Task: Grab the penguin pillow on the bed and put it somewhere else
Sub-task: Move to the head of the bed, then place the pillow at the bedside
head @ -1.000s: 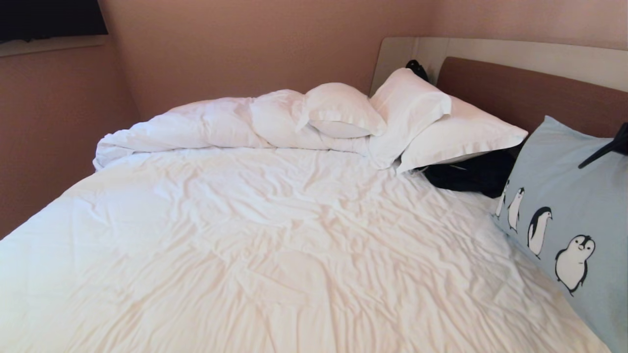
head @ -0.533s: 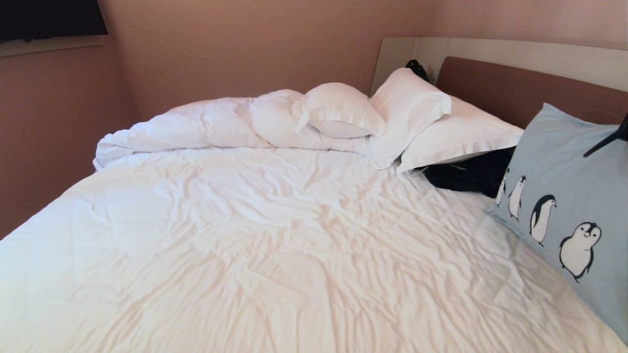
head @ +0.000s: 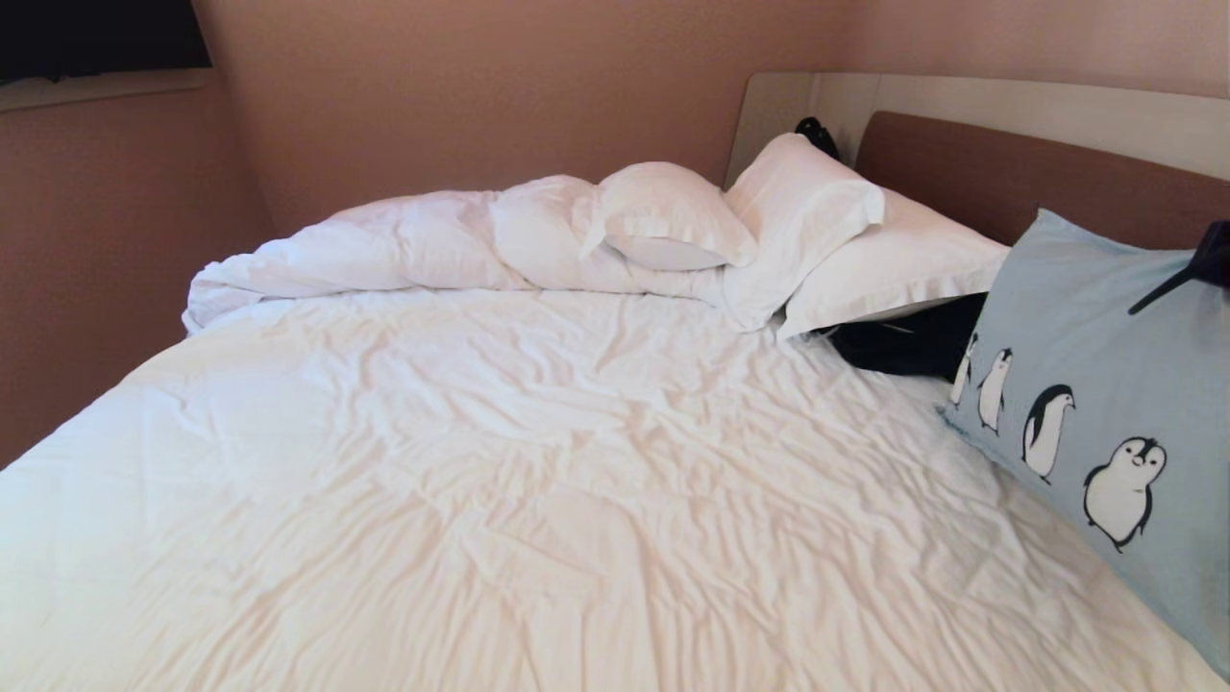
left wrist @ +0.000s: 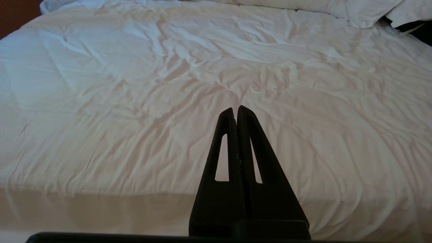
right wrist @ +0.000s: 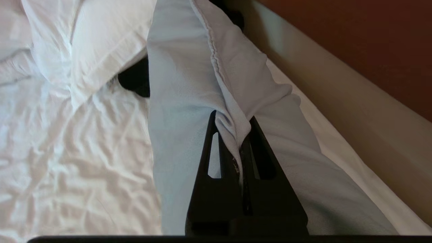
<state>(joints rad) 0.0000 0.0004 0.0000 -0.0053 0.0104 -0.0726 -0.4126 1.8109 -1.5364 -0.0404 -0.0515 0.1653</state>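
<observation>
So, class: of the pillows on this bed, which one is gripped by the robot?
The light blue penguin pillow, its hem pinched in the right gripper; the plain white pillows lie untouched by the headboard.

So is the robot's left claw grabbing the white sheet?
No, the left gripper hangs shut above the bed's wrinkled white sheet with nothing between its fingers.

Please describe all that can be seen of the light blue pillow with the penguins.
The rectangular light blue fabric penguin pillow stands tilted at the right side of the white-sheeted bed, partly out of frame. Four black-and-white penguins run along its lower face. The right gripper is shut on its stitched upper edge; the lower edge seems to rest on the sheet.
</observation>
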